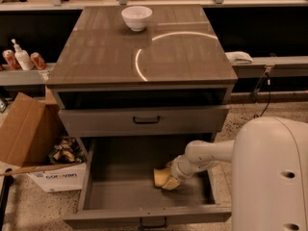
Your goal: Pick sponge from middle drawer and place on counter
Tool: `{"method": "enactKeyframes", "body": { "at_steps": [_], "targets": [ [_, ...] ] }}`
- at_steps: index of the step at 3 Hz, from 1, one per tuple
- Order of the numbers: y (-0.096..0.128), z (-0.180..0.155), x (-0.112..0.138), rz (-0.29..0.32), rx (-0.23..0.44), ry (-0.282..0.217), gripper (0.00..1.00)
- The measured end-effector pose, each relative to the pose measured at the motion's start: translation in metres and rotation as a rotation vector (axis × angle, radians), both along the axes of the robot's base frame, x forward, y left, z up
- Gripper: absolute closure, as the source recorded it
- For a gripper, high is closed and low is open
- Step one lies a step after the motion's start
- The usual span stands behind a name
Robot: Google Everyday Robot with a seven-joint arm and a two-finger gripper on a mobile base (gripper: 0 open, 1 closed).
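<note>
The middle drawer (120, 191) is pulled out below the cabinet, its grey floor showing. The pale yellow sponge (159, 175) lies on the drawer floor right of the middle. My gripper (170, 182) reaches down into the drawer from the right and is at the sponge, touching or overlapping its right side. My white arm (204, 155) partly hides the drawer's right side. The glossy grey-brown counter (106, 57) is above, with a bright curved reflection.
A white bowl (136, 17) stands at the counter's back. The drawer above (144, 120) is closed, with a dark handle. An open cardboard box (24, 134) and a white box sit on the floor at left. Bottles and cans (21, 57) stand on a left shelf.
</note>
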State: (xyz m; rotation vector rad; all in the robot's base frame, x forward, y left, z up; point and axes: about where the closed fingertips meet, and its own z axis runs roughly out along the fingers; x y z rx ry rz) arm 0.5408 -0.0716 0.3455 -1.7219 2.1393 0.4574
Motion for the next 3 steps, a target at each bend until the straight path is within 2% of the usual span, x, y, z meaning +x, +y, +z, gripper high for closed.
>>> {"method": "enactKeyframes", "body": {
  "at_steps": [1,2,3],
  "targets": [
    [-0.001,0.018,-0.005,0.013,0.019,-0.042,0.72],
    [-0.002,0.073,-0.018,0.065,0.092,-0.134,0.95],
    [0.007,0.141,-0.032,0.144,0.227,-0.226,1.00]
  ]
}}
